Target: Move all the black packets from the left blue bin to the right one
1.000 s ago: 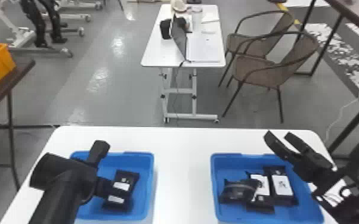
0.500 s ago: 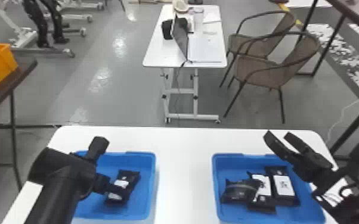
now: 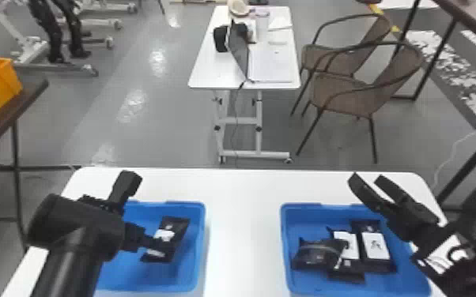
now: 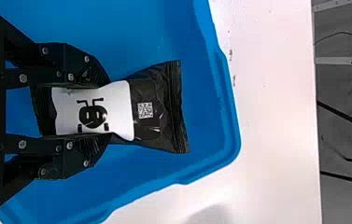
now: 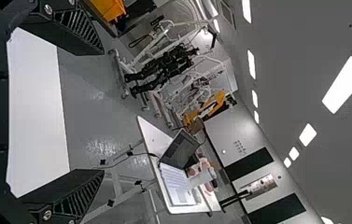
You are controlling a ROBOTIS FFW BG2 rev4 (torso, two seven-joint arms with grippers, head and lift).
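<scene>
The left arm (image 3: 67, 252) has edged forward over the left blue bin (image 3: 197, 245), and 1 black packet (image 3: 176, 233) has shifted with it, higher in the head view. The left end effector (image 3: 144, 241) pinches its 2 sides; whether it clears the floor, I can't tell. Its white label (image 4: 117, 107) carries a black figure. 3 packets (image 3: 375, 247) overlap in the right bin (image 3: 284, 237), whose corner hides behind the right end effector (image 3: 367, 183), fingers spread.
</scene>
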